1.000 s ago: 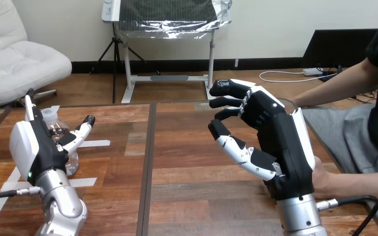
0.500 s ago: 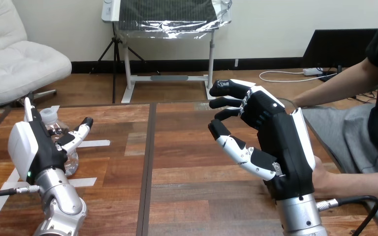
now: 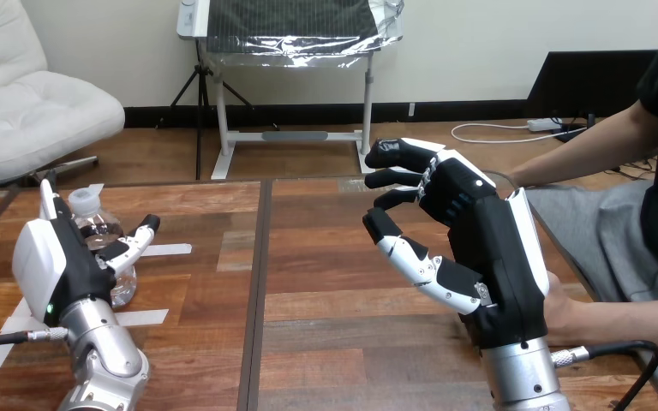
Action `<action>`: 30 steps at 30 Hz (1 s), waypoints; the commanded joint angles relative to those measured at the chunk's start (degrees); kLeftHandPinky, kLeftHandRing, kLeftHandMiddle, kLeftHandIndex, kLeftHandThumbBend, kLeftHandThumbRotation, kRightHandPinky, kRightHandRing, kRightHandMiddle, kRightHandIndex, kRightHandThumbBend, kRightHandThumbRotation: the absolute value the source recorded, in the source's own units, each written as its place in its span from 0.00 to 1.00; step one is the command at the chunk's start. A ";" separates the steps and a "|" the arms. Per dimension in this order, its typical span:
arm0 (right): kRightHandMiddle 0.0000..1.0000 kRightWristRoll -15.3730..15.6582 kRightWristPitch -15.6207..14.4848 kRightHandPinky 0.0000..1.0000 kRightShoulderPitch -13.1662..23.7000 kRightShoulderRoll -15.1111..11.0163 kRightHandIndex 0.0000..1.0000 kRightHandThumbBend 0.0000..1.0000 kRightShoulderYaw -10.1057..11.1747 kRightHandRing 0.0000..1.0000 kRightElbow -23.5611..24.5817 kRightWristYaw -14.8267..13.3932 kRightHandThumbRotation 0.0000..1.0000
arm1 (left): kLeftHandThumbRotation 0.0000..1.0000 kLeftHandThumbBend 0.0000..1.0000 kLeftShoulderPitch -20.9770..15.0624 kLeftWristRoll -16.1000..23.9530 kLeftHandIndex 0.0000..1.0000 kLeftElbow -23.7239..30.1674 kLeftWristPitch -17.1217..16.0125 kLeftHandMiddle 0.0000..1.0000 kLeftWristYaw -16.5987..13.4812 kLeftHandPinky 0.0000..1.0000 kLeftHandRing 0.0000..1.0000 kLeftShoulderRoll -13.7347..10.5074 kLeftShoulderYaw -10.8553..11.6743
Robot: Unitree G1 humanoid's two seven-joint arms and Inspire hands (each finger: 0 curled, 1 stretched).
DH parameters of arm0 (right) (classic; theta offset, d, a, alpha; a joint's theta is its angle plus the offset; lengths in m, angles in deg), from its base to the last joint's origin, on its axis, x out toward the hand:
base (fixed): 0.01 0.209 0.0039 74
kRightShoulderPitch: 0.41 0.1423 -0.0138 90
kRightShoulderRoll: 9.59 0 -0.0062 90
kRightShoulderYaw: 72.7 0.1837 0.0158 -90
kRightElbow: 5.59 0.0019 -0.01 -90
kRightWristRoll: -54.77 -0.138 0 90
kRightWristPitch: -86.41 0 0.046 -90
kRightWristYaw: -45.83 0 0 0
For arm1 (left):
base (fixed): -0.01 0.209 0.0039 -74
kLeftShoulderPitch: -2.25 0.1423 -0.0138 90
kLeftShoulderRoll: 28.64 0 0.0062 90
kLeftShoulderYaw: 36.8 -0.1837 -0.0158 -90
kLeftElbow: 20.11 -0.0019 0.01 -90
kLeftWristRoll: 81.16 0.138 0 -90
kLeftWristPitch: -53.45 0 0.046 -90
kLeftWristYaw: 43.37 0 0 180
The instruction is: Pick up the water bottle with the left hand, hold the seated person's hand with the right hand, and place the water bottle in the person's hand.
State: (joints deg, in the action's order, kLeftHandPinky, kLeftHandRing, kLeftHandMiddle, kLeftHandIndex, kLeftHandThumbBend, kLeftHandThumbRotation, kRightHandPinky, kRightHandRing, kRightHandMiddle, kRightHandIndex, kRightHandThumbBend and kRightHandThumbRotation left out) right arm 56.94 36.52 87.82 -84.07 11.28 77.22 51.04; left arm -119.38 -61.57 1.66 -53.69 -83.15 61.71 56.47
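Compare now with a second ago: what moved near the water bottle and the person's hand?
The left hand slid slightly back toward the robot and lower beside the water bottle, uncovering more of its cap; its fingers remain open, nothing grasped. The bottle stands where it was on the table. The right hand, open, and the person's hand beside its wrist stayed put.

Tabletop (image 3: 326,282): reddish-brown wood planks, streaky grain, dark seams between boards. Tape strips (image 3: 167,250) at its left: white.
Water bottle (image 3: 96,225): clear, whitish cap.
Left hand (image 3: 60,265): white shell on the back, black beneath, a small green light low down. Left forearm (image 3: 107,360): silver.
Right hand (image 3: 488,248): mostly black, white shell along one edge. Its fingers (image 3: 407,253): black tips, white-and-black segments.
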 commanded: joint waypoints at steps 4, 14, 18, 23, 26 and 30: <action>0.70 -0.21 0.15 0.55 1.57 -0.32 0.69 0.47 0.64 0.65 2.28 -0.14 0.08 | 0.25 0.79 -5.41 -0.71 0.96 -0.44 1.28 0.94 0.01 0.82 0.90 -2.28 -0.37; 0.70 -0.60 0.05 0.54 1.60 -0.40 0.68 0.48 0.63 0.65 2.25 0.11 0.09 | 0.22 0.78 -6.10 -1.51 0.95 -0.67 3.24 0.94 0.43 0.82 0.91 -2.78 -0.56; 0.70 -0.92 -0.07 0.54 1.52 -0.32 0.68 0.48 0.58 0.65 2.39 0.21 0.09 | 0.22 0.78 -6.44 -1.70 0.95 -1.09 4.05 0.94 1.03 0.83 0.91 -3.03 -0.60; 0.70 -0.54 -0.22 0.54 1.39 -0.33 0.68 0.47 0.64 0.65 2.68 0.07 0.09 | 0.22 0.78 -6.71 -2.12 0.95 -1.65 4.26 0.94 1.78 0.82 0.90 -3.28 -0.59; 0.70 -0.58 0.02 0.54 1.44 -0.40 0.68 0.47 0.66 0.65 2.49 0.15 0.08 | 0.22 0.78 -6.97 -2.20 0.94 -1.96 4.87 0.93 2.26 0.81 0.90 -3.46 -0.77; 0.70 -0.57 0.18 0.54 1.50 -0.45 0.68 0.47 0.66 0.65 2.39 0.20 0.08 | 0.22 0.78 -7.35 -2.12 0.94 -2.34 5.77 0.93 2.73 0.81 0.89 -3.67 -1.02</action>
State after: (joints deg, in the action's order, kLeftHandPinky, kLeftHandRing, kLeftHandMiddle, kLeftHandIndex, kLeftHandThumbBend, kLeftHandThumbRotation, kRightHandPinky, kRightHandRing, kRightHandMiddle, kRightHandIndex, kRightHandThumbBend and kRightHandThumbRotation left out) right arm 56.89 36.33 87.82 -84.09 11.31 77.22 51.17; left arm -121.52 -63.78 -0.44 -48.74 -80.95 59.53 56.28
